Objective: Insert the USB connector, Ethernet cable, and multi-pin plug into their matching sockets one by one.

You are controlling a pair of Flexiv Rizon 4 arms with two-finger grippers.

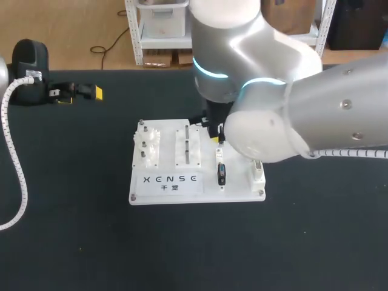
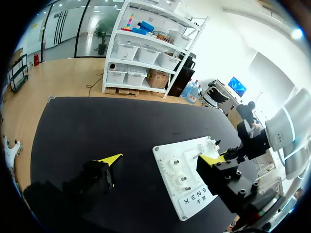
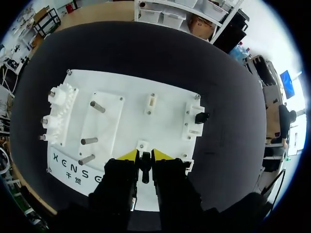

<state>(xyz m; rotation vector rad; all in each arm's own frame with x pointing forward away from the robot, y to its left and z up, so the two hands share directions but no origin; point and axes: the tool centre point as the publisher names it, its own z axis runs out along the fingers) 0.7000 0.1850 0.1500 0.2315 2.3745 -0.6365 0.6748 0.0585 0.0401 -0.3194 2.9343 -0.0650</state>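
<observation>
The white socket board (image 1: pixel 197 195) (image 3: pixel 121 126) lies mid-table. My right gripper (image 3: pixel 145 155) hangs over its back right part, shut on a slim black plug (image 3: pixel 145 170), just short of a small white socket (image 3: pixel 142 145). In the head view my right arm hides most of that gripper. A black connector (image 1: pixel 221 174) shows on the board in front of it; whether it is the held plug I cannot tell. Another black plug (image 3: pixel 200 117) sits in the right-hand socket block (image 3: pixel 193 127). My left gripper (image 1: pixel 79 94) (image 2: pixel 161 159) rests open and empty at the table's far left.
White gears (image 1: pixel 148 145) (image 3: pixel 59 104) and upright pegs (image 1: pixel 187 145) (image 3: pixel 97 107) stand on the board's left half, with a further white socket (image 3: pixel 152 103) towards its far edge. Black tabletop (image 1: pixel 91 242) surrounds the board. My left arm's ribbed cable (image 1: pixel 18 170) hangs at the left edge.
</observation>
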